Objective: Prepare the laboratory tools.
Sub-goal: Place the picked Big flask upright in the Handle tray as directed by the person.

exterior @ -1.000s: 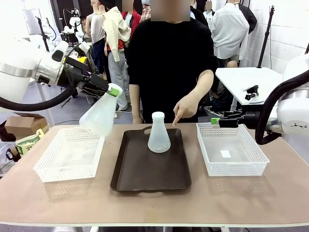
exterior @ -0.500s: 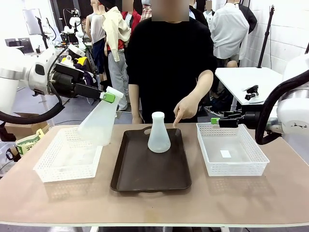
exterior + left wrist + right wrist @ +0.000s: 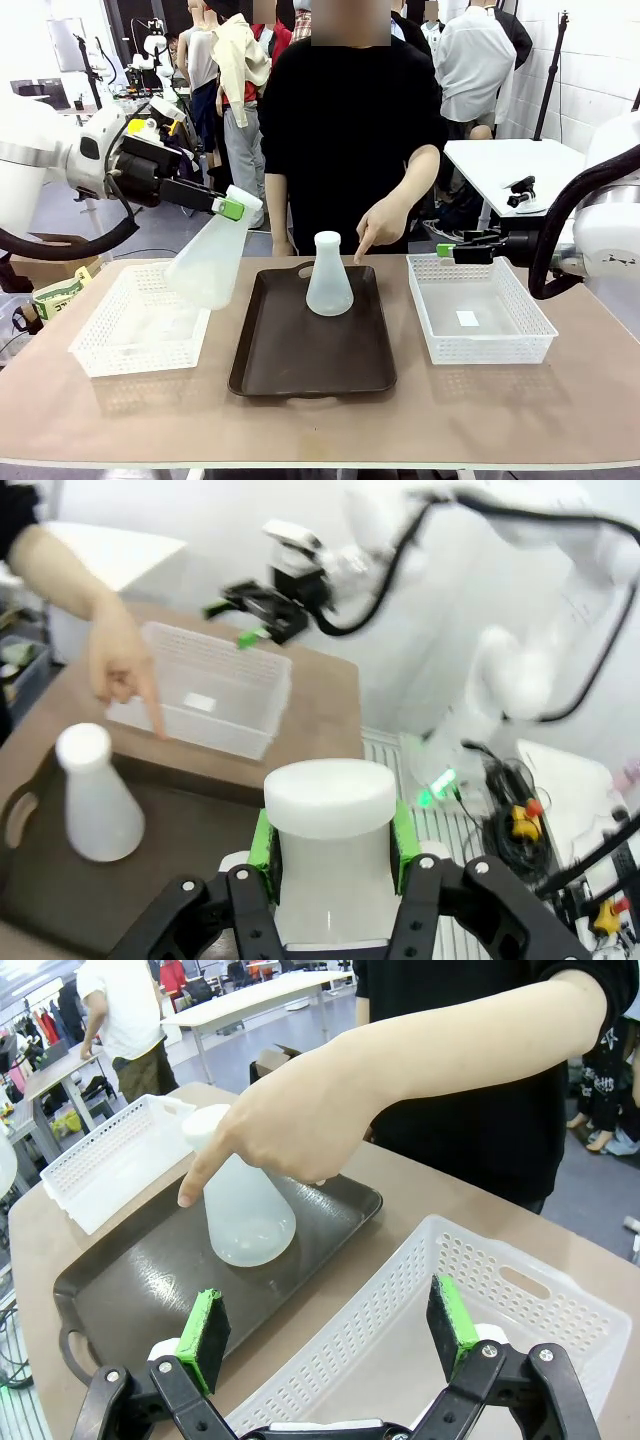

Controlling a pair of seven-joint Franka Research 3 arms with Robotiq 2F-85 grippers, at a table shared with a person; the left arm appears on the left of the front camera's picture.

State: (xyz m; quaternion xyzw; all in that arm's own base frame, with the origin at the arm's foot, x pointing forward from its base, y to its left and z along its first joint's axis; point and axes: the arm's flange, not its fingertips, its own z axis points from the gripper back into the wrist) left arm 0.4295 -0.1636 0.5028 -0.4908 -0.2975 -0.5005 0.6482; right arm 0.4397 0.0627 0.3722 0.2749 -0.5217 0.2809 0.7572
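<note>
**One flask aloft, one standing on the tray**

The table [image 3: 470, 420] carries a dark brown tray [image 3: 300, 365] at its middle, with a white mesh basket on each side: the left basket [image 3: 120, 345] and the right basket [image 3: 480, 345].

The lifted flask [image 3: 208, 262] hangs tilted above the left basket's inner edge, base down and toward the basket, neck up. It is frosted, translucent white, cone-shaped with a wide round base and a narrow neck (its rim reads as a thick flat disc in the left wrist view). The left gripper [image 3: 232, 204] is clamped on that neck, green pads [image 3: 262, 842] pressed to both sides; the flask's body is hidden below the fingers there.

The standing flask [image 3: 328, 276], alike in look, sits upright on the tray's far half. The person's hand [image 3: 382, 224] points a finger down just beside it.

The right gripper [image 3: 328, 1338] hovers over the right basket's far rim, jaws spread wide, holding nothing.
</note>
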